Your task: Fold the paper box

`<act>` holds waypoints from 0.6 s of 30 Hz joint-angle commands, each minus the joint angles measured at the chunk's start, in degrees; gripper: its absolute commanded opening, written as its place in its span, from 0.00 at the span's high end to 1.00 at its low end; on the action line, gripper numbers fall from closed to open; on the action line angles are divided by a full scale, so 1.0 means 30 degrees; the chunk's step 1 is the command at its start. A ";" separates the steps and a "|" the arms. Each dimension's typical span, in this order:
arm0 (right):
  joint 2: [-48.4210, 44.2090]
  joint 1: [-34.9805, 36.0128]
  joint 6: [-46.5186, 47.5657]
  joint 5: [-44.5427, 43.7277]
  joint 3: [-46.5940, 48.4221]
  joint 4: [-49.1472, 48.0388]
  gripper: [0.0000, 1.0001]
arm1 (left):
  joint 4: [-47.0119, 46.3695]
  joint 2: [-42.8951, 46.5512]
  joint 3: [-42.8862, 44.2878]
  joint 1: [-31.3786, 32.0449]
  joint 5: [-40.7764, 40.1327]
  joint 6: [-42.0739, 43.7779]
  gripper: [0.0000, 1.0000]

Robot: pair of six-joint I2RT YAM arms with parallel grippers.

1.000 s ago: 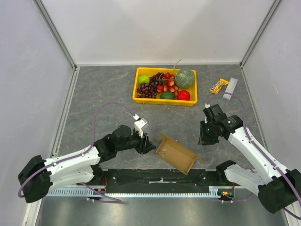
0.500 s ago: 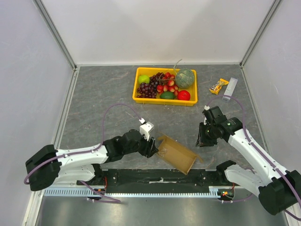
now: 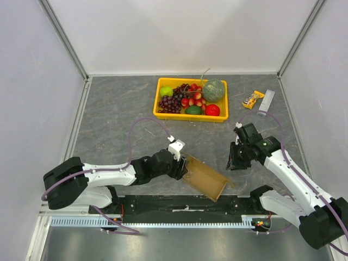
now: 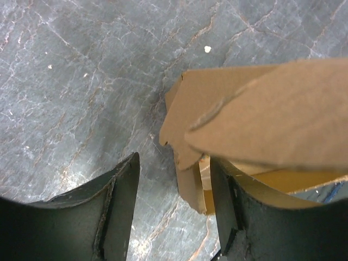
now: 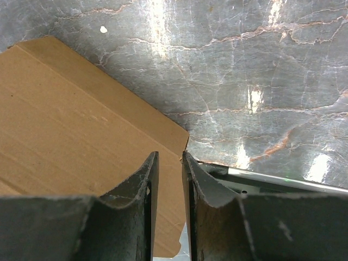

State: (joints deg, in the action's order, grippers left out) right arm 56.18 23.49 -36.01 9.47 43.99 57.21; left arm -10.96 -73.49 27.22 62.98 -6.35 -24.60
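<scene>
The paper box [image 3: 205, 176], plain brown cardboard and partly set up with its open side facing up, lies slantwise near the table's front edge. My left gripper [image 3: 182, 166] is at its left end. In the left wrist view the left gripper [image 4: 174, 212] is open and straddles an end flap of the paper box [image 4: 261, 109], which stands close to the right-hand finger [image 4: 231, 217]. My right gripper [image 3: 234, 161] hovers just right of the box. In the right wrist view the right gripper [image 5: 169, 179] shows a narrow gap holding nothing, above a corner of the paper box [image 5: 65, 119].
A yellow tray [image 3: 190, 117] of fruit stands at the back centre. A snack packet [image 3: 253, 99] and a pale bar [image 3: 266, 101] lie at the back right. A black strip [image 3: 179, 204] runs along the table's front edge just below the box.
My left arm reached right to the box's left end and its jaws widened around the end flap. The right gripper shifted only slightly.
</scene>
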 commanded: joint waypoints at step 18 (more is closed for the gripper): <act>-0.0359 -0.0035 0.0255 0.0240 0.0132 -0.0760 0.70 | 0.0136 -0.1783 0.1737 0.0861 -0.4120 -0.0969 0.55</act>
State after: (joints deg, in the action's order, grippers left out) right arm 56.18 23.49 -35.38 9.78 43.77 56.31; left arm -12.03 -80.20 30.50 65.12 -12.49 -25.02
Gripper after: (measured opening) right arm 0.299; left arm 0.455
